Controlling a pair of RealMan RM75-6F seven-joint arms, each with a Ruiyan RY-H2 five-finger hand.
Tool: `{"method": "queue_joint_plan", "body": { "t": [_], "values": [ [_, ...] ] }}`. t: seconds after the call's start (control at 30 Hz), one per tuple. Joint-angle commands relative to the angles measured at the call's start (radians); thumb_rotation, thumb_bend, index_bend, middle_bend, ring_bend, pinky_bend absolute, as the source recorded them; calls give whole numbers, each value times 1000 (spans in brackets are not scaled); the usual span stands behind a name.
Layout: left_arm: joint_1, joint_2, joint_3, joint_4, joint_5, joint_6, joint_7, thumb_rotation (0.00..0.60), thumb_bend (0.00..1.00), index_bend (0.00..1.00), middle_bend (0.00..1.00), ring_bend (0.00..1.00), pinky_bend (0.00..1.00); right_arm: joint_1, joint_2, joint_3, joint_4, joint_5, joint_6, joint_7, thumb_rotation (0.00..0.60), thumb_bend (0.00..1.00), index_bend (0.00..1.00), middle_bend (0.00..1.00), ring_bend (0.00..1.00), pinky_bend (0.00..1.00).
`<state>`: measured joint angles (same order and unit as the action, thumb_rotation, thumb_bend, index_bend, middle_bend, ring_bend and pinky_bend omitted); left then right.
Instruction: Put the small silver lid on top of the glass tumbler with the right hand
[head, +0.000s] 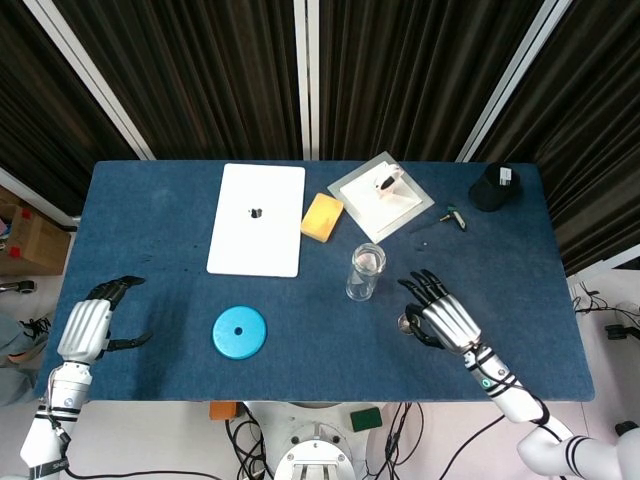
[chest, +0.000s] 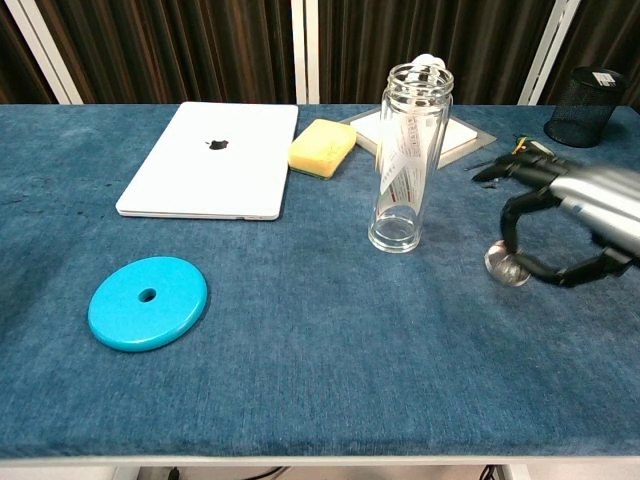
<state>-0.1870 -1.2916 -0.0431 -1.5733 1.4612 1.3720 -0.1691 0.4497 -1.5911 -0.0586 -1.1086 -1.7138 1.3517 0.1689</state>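
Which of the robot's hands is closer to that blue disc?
Left. The left hand hovers just left of the blue disc, at the table's edge. The right hand is well past it, beyond the tumbler, holding the lid.

In the chest view the right hand (chest: 585, 215) runs off the picture's right edge, so its wrist and arm go unseen, and the left hand does not appear there. The small silver lid (chest: 506, 265) is partly covered by the fingers (chest: 520, 205). In the head view the lid (head: 406, 322) is too small to read, and the object on the white tray (head: 381, 190) near the surface's far edge is unclear.
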Motion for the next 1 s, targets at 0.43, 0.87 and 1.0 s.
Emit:
{"method": "queue_joint_plan", "body": {
  "t": [0.43, 0.87, 1.0],
  "values": [
    [-4, -5, 1, 6, 3, -10, -10, 600, 34, 216, 216, 195, 206, 70, 347, 170, -359, 43, 40, 60, 600, 436, 645, 99, 0, 0],
    [-17, -1, -1, 25, -24, -55, -35, 600, 35, 216, 216, 195, 206, 293, 548, 278, -623, 182, -350, 24, 600, 435, 662, 101, 0, 0],
    [-17, -5, -2, 38, -34, -66, -48, 600, 35, 216, 216, 195, 206, 344, 545, 298, -636, 247, -436, -40, 600, 435, 663, 101, 0, 0]
  ]
}}
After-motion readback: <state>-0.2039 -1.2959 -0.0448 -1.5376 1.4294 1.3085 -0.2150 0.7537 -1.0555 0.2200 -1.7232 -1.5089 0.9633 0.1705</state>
